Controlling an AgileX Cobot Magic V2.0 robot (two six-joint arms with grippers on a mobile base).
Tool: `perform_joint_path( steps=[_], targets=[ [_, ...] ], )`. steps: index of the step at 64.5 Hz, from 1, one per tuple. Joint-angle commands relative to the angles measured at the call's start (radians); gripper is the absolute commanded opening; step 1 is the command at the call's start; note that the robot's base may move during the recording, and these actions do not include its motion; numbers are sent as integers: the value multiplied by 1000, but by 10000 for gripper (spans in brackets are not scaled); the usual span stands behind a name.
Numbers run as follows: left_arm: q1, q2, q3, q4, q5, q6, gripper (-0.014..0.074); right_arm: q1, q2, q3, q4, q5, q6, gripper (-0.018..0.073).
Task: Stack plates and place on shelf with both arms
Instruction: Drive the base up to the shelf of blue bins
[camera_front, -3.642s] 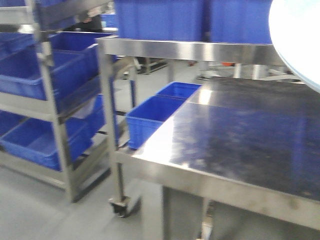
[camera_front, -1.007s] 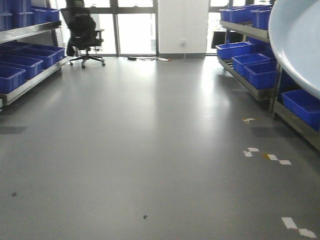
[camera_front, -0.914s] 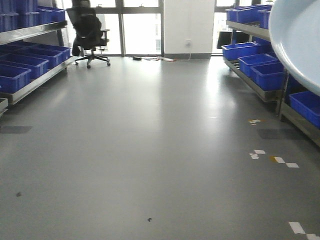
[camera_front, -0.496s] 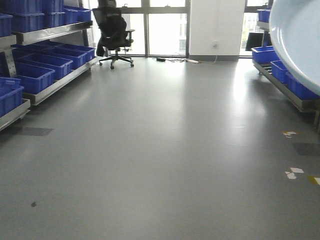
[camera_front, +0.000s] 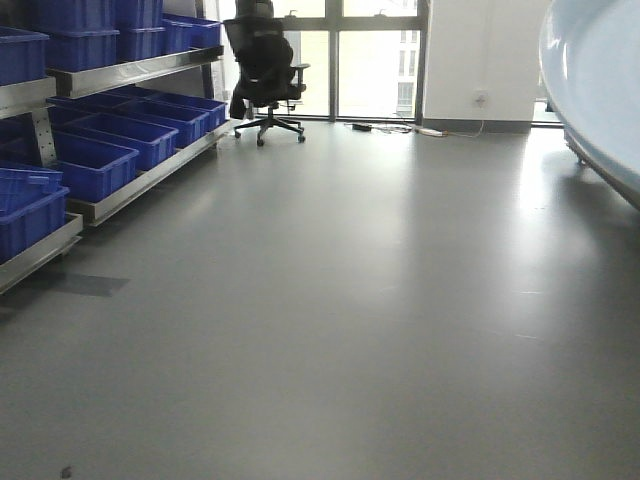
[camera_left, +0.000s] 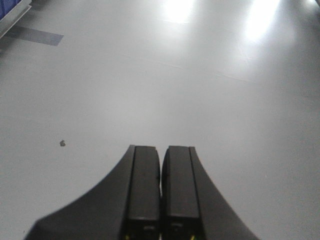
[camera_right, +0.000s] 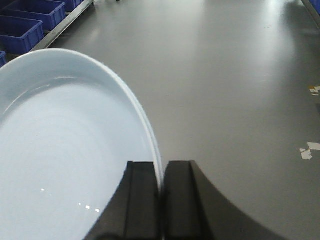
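Pale-blue plate tilted aloft; crate-filled shelf leftward

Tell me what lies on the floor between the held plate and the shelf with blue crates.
Bare grey floor, in the front-facing view; nothing stands between the plate and the shelf. The black office chair is farther back.

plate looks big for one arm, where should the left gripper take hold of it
Probably the thin upturned rim of the plate, edge-on, from the side opposite the right gripper, whose jaws pinch the near edge. Nothing else is narrow enough.
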Motion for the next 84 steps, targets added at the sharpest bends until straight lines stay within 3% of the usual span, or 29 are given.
perform_joint_path(
  steps=[1, 84],
  targets=[
    [1, 10, -29, -7, -83, -8, 87, -5, 13, -33, -1, -97, -4, 24],
    [1, 10, -29, -7, -83, -8, 87, -5, 13, -33, -1, -97, -4, 24]
  ],
)
